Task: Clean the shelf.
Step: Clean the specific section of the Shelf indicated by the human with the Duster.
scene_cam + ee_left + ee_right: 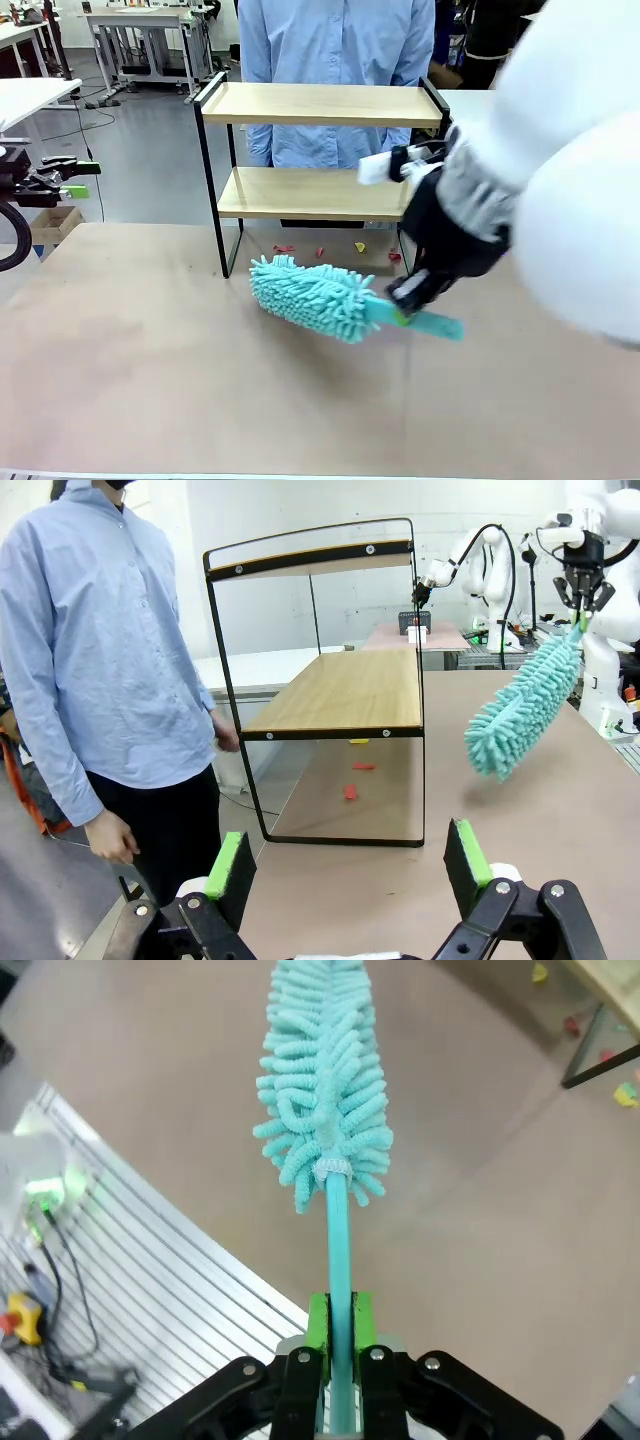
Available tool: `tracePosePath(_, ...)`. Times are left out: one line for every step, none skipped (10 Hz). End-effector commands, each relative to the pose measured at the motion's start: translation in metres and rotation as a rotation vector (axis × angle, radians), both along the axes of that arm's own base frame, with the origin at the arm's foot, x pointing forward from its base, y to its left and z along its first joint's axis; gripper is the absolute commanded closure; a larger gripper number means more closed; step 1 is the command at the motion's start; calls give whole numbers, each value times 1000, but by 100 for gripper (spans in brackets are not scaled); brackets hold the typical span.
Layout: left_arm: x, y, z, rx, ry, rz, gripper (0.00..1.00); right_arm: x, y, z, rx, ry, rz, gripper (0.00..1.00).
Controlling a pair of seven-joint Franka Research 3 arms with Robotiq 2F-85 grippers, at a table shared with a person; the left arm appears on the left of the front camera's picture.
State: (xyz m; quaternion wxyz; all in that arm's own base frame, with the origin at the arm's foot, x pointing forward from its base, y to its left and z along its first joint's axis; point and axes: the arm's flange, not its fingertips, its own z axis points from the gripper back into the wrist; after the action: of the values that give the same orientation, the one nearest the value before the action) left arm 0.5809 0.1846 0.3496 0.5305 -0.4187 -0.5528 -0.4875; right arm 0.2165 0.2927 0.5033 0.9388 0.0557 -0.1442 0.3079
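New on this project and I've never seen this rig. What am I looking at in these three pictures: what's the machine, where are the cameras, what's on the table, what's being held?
It is a robot with two white arms, each ending in a two-finger gripper with green pads. The front view looks across a brown table at a person standing on the far side. The other two pictures come from cameras on the wrists, looking along each gripper's fingers. On the table stands a small two-tier shelf with wooden boards and a black frame. A few red and yellow scraps lie beneath it. The right gripper is shut on the handle of a fluffy teal duster, in front of the shelf and not touching it. The left gripper is open and holds nothing.
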Motion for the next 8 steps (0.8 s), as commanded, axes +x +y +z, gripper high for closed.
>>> tracePosePath(-1, -2, 3, 2, -10, -2, 0, 11, 42, -7, 10, -65, -218, 88)
tracePosePath(-1, -2, 3, 2, -10, -2, 0, 16, 56, -16, 22, -113, -239, 88)
tracePosePath(-1, -2, 3, 2, -10, -2, 0, 24, 68, -27, 32, -136, -279, 88)
tracePosePath(-1, -2, 3, 2, -10, -2, 0, 33, 79, -37, 79, -130, -322, 88)
tracePosePath(-1, -2, 3, 2, -10, -2, 0, 7, 51, -22, 50, -77, -218, 88)
tracePosePath(-1, -2, 3, 2, -10, -2, 0, 7, 51, -22, 50, -77, -218, 88)
tracePosePath(-1, -2, 3, 2, -10, -2, 0, 7, 51, -22, 50, -77, -218, 88)
tracePosePath(-1, -2, 3, 2, -10, -2, 0, 7, 51, -22, 50, -77, -218, 88)
